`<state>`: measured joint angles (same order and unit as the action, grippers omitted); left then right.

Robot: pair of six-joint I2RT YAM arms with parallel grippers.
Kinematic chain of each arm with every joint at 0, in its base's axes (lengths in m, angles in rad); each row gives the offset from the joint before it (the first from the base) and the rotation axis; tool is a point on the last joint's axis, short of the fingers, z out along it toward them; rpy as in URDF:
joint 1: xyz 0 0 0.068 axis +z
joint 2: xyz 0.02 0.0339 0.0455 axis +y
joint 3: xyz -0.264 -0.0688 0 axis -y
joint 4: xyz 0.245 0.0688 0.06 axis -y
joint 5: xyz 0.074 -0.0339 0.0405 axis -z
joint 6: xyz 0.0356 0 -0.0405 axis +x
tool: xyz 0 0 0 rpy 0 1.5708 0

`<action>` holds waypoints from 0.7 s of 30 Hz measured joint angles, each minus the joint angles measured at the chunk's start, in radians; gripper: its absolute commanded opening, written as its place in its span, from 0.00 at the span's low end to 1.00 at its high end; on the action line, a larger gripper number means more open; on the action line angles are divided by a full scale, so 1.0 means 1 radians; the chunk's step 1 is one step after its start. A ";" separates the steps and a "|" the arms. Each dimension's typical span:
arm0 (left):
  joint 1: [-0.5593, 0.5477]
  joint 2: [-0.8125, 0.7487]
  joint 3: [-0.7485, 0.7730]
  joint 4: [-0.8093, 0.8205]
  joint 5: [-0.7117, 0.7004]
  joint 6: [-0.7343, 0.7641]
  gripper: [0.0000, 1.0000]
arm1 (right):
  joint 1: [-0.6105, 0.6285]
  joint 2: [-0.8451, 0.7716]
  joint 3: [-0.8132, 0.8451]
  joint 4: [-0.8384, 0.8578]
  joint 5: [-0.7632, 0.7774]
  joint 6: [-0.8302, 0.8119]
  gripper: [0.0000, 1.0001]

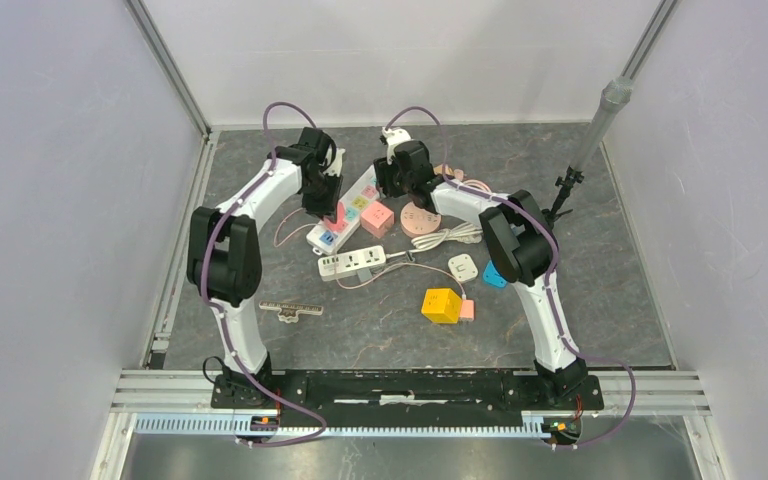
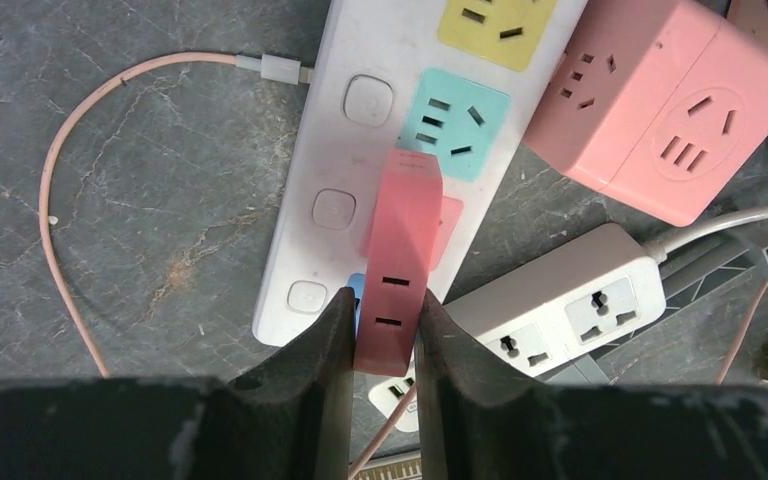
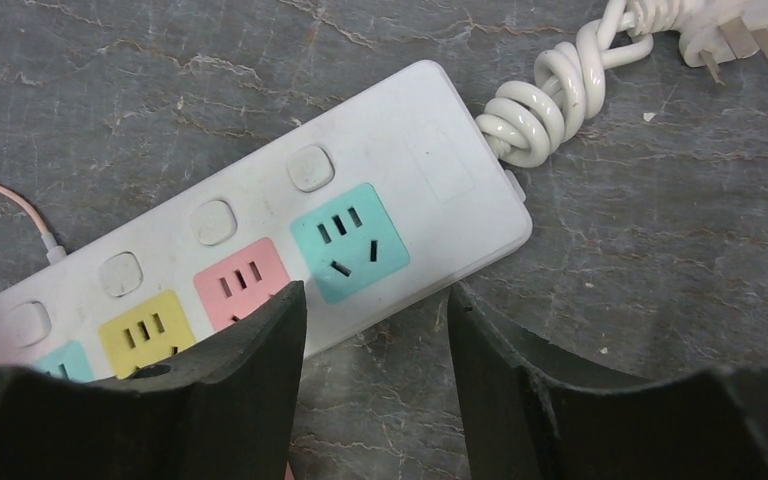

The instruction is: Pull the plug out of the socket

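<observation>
A white power strip (image 2: 360, 150) with coloured sockets lies on the dark table; it also shows in the top view (image 1: 355, 200) and the right wrist view (image 3: 260, 240). A pink plug adapter (image 2: 400, 260) stands in the strip's pink socket. My left gripper (image 2: 385, 330) is shut on the pink plug adapter, a finger on each side. My right gripper (image 3: 375, 340) is open and empty, hovering over the strip's cord end, its left finger (image 3: 230, 370) above the strip's edge. In the top view my left gripper (image 1: 322, 195) and right gripper (image 1: 395, 185) flank the strip.
A pink cube socket (image 2: 660, 110) lies right of the strip, a second white strip (image 2: 570, 300) below it. A thin pink cable (image 2: 70, 170) loops left. A coiled white cord and plug (image 3: 580, 80) trail from the strip. A yellow cube (image 1: 441, 305) sits nearer the front.
</observation>
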<state>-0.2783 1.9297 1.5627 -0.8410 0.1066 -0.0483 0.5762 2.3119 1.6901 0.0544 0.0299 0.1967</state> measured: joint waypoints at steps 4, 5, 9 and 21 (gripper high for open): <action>0.000 0.000 -0.005 0.005 0.001 -0.013 0.02 | -0.002 0.000 -0.011 0.023 -0.031 -0.009 0.63; 0.000 -0.002 -0.019 0.017 0.009 -0.018 0.02 | -0.005 0.000 -0.016 0.034 -0.051 -0.011 0.64; 0.004 -0.032 -0.085 0.073 0.078 -0.047 0.02 | -0.025 0.005 -0.028 0.050 -0.214 0.016 0.67; 0.007 -0.042 -0.106 0.100 0.102 -0.102 0.02 | -0.040 0.027 -0.036 0.050 -0.364 0.141 0.68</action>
<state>-0.2714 1.8877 1.4563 -0.7414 0.2089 -0.1501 0.5362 2.3390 1.6543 0.1047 -0.3344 0.3378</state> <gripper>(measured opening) 0.302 0.707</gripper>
